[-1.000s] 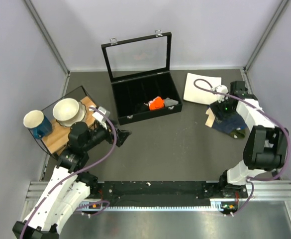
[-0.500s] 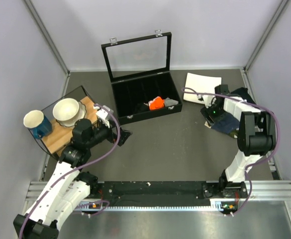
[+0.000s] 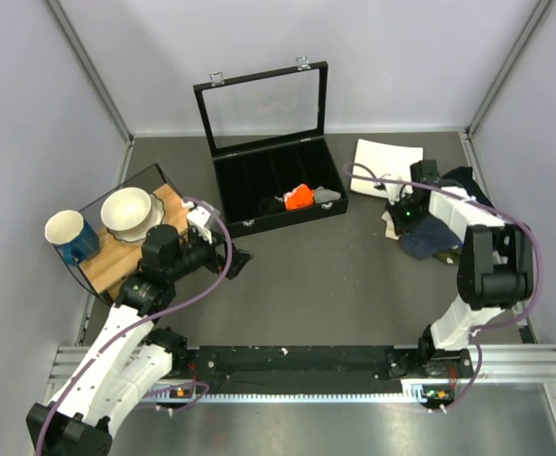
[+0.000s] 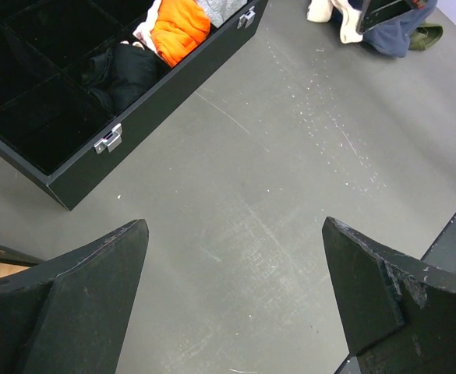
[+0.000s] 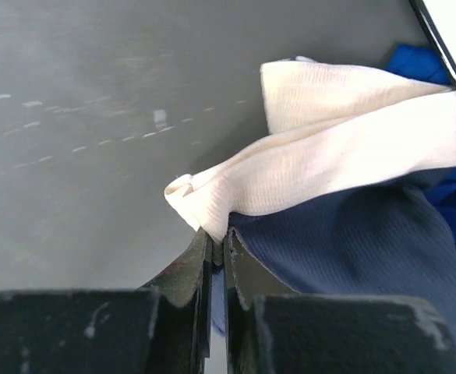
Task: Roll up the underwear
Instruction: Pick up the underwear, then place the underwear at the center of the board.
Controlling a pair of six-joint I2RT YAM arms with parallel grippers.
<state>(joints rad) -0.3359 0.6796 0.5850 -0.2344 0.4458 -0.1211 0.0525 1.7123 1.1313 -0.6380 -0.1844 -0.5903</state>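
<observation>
— Room to pass?
— Across the bare grey tabletop (image 3: 335, 275), between the arms.
— Obstacles?
— Open black case (image 3: 249, 180) behind; wooden board (image 3: 116, 258) with bowl (image 3: 130, 211) and mug (image 3: 68, 236) left; underwear (image 3: 431, 239) heaped right.

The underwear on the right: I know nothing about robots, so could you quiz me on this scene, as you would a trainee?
1. True or false: the right tool is shut on the underwear, at the edge of its pale waistband.
2. Pick one. The left tool is: A) open, holding nothing; B) shut on the underwear; C) shut and empty.
3. Fill the gap: the orange cloth lies inside the open black ___.

Key
1. True.
2. A.
3. case.
</observation>
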